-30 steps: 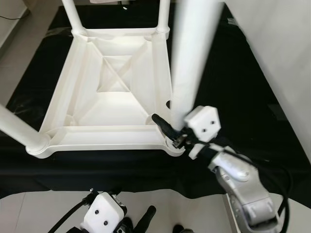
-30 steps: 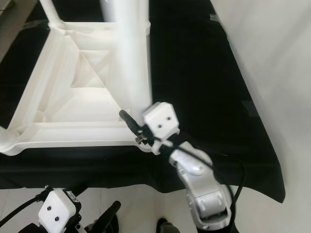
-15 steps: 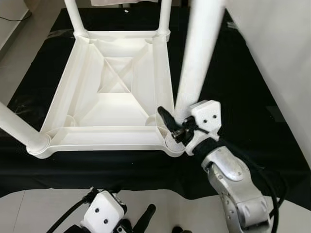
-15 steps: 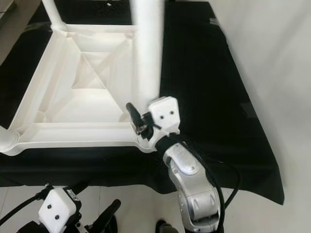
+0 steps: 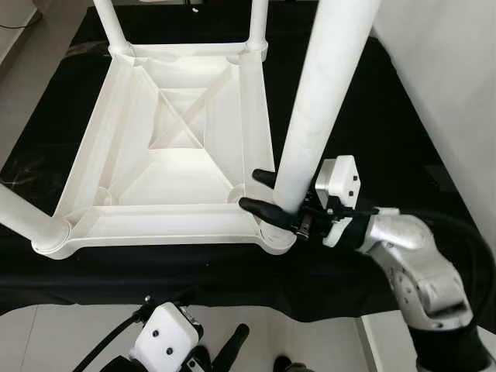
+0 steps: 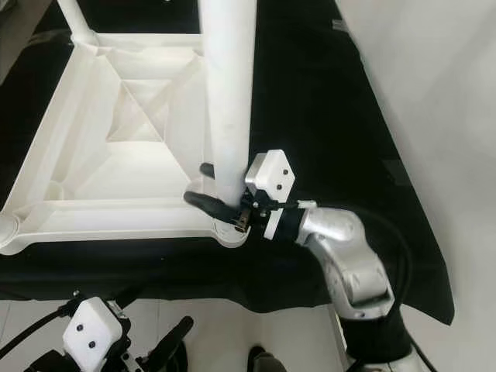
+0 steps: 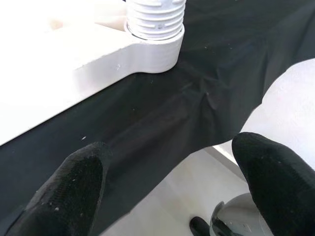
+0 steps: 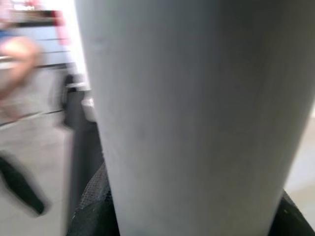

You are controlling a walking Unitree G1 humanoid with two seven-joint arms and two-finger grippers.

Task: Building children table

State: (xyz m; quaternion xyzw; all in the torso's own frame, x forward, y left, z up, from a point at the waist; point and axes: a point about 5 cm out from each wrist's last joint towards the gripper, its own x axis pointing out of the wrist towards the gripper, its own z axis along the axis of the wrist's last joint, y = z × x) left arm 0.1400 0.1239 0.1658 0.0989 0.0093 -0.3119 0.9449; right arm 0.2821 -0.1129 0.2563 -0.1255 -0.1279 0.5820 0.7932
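Observation:
A white plastic children's table (image 5: pixel 155 221) lies upside down on a black cloth. Three white legs stand in its corners: far left (image 5: pixel 108 23), far right (image 5: pixel 258 23) and near left (image 5: pixel 19 213). A fourth white leg (image 5: pixel 318 101) stands in the near right corner, leaning slightly right. My right gripper (image 5: pixel 250 189) is shut on this leg's base, one black finger (image 5: pixel 260 208) on each side; up close the leg (image 8: pixel 197 108) sits between the fingers. My left gripper (image 7: pixel 170 184) hangs low and open before the table's near edge, facing a corner socket (image 7: pixel 152 49) with a ribbed leg end.
The black cloth (image 5: pixel 403 116) covers a work table under the children's table and ends above pale tiles (image 5: pixel 70 333) near my feet. A white wall (image 5: pixel 457 70) runs along the right side. My right arm (image 5: pixel 418 271) reaches in from the right.
My right arm has swung out to the right and its wrist has turned, so the fingers now lie level around the leg's base. The leg has steadied in the near right corner.

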